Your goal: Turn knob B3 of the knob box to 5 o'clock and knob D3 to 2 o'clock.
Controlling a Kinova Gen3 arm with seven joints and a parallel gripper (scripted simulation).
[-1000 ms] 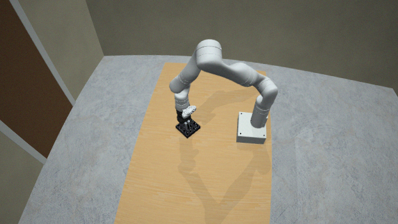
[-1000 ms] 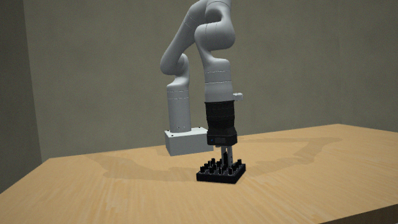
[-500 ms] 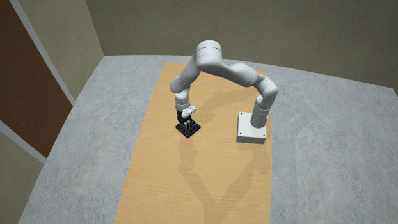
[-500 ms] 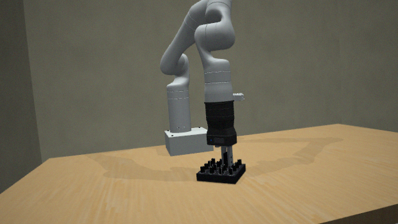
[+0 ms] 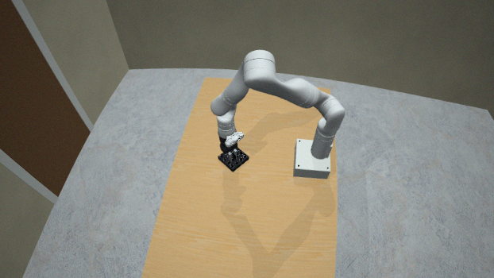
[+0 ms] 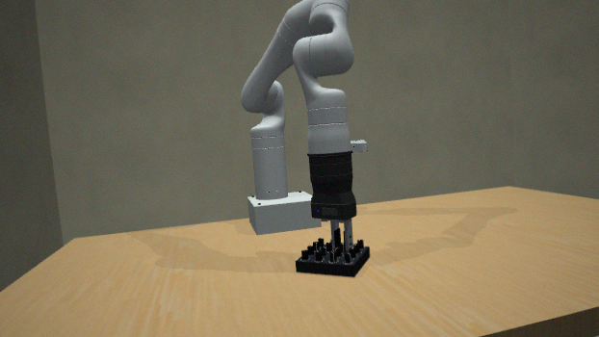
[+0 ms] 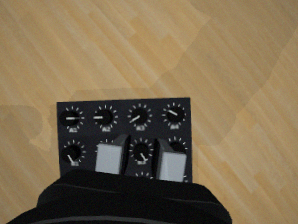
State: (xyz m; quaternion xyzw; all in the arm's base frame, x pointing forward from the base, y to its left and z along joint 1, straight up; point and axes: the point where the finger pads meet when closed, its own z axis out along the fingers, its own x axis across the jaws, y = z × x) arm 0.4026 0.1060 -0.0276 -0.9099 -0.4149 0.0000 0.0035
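Straddling knob B3 (image 7: 141,151), the gripper (image 5: 233,153) (image 6: 341,236) (image 7: 141,151) is holding its jaws partly open, with gaps showing on both sides of the knob. The knob box (image 5: 233,170) (image 6: 325,269) (image 7: 82,135) is sitting on the table (image 5: 198,206) (image 6: 193,298) (image 7: 100,50) beneath it.

- Knob box (image 5: 226,164) (image 6: 324,268) (image 7: 90,136): black, flat on the table, lower right of centre in the exterior view.
- B3 (image 7: 140,150): black, line toward lower right.
- D3: hidden from the wrist view.
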